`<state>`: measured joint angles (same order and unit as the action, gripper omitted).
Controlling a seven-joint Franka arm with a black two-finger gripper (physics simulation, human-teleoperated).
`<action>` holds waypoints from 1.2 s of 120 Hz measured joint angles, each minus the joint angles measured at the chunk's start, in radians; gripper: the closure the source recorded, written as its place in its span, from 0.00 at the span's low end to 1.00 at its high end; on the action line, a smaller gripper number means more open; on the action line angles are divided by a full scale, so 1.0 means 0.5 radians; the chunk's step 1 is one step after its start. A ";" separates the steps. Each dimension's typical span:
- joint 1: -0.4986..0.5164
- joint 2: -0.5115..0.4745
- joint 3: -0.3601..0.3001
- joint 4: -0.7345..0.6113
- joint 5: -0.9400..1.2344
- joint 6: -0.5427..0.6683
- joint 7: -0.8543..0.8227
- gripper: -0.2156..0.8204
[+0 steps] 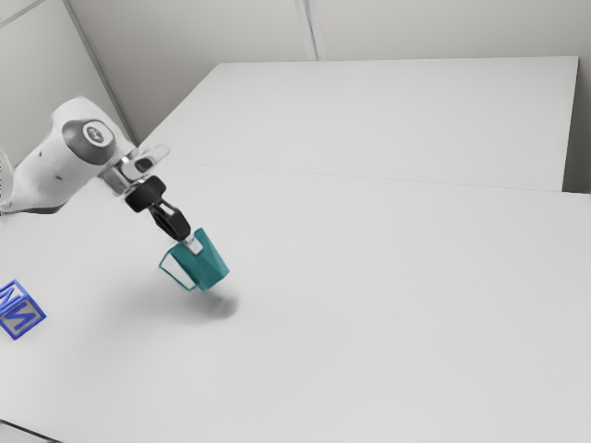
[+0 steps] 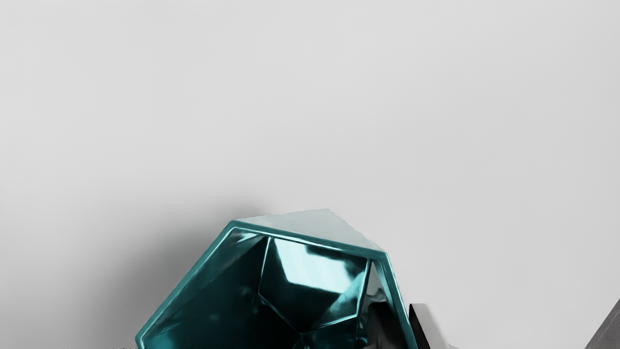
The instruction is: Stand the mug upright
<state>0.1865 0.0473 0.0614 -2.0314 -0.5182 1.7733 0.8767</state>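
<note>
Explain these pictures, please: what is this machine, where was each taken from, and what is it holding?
This is a robot arm with two black fingers. The exterior view looks on from the arm's side; the wrist view comes from a camera on its hand, looking into the teal mug. The fingers pinch the mug's wall, one inside, one outside. The mug is tilted and seems raised, its shadow on the white table. A blue-edged block sits there too.

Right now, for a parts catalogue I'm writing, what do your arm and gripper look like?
My arm is white and smoothly rounded, with a grey joint cap bearing a pale round marking. Beyond it comes silvery metal, then my black gripper with two slim fingers.
</note>
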 joint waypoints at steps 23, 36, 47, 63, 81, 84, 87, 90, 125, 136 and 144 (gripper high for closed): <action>-0.089 -0.053 -0.257 0.030 0.536 0.265 -0.273 0.96; -0.169 -0.029 -0.314 0.013 0.734 0.422 -0.415 0.97; -0.178 0.022 -0.334 -0.016 0.833 0.553 -0.518 0.97; -0.032 0.085 -0.338 -0.067 0.906 0.708 -0.645 0.97; -0.043 0.124 -0.341 -0.100 0.934 0.822 -0.761 0.97; -0.052 0.129 -0.341 -0.106 0.937 0.839 -0.778 0.97; -0.058 0.136 -0.341 -0.110 0.938 0.856 -0.794 0.97; -0.060 0.143 -0.342 -0.114 0.940 0.873 -0.810 0.97; -0.056 0.199 -0.344 -0.123 0.934 0.973 -0.954 0.94; -0.055 0.205 -0.344 -0.121 0.915 0.980 -0.977 0.80; -0.056 0.195 -0.344 -0.120 0.906 0.980 -0.990 0.65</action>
<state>0.1585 0.1449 -0.1104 -2.0914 -0.0653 2.2635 0.3816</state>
